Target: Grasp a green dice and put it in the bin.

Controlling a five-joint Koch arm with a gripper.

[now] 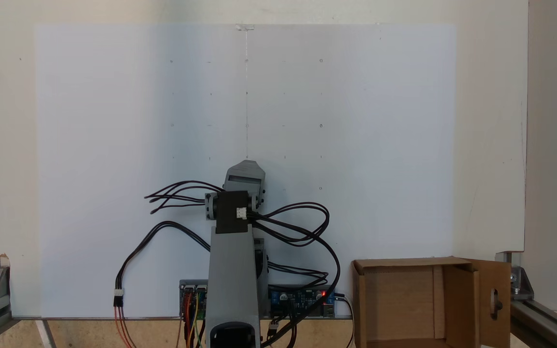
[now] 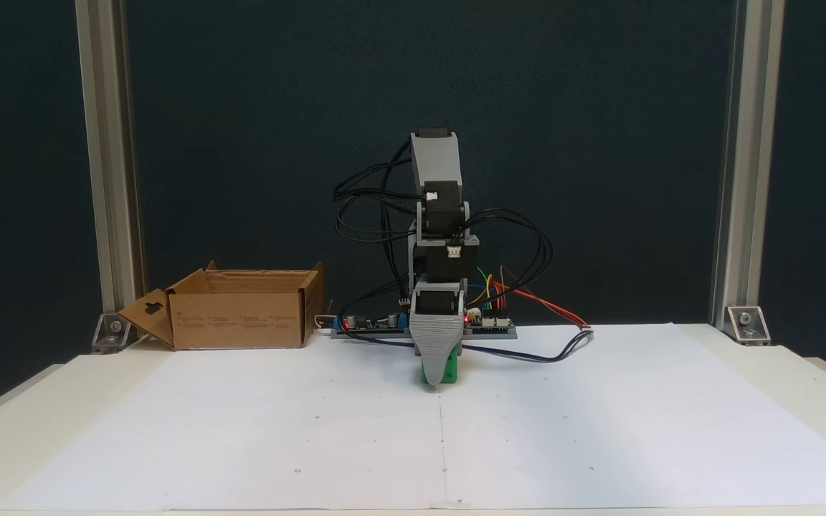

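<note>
The arm is folded forward over the white paper sheet [image 2: 241, 430], its gripper [image 2: 439, 380] pointed down at the table. In a fixed view from the front, the grey ribbed jaw stands right in front of the green dice [image 2: 449, 372], whose bright green shows at both sides of the tip; the dice sits at the paper. The second jaw lies behind the first, so I cannot tell whether the jaws are clamped on the dice or merely around it. From above, the gripper [image 1: 245, 163] shows as one grey point. The bin [image 2: 241, 315] stands well apart beside the arm's base, its flaps open [image 1: 493, 299].
</note>
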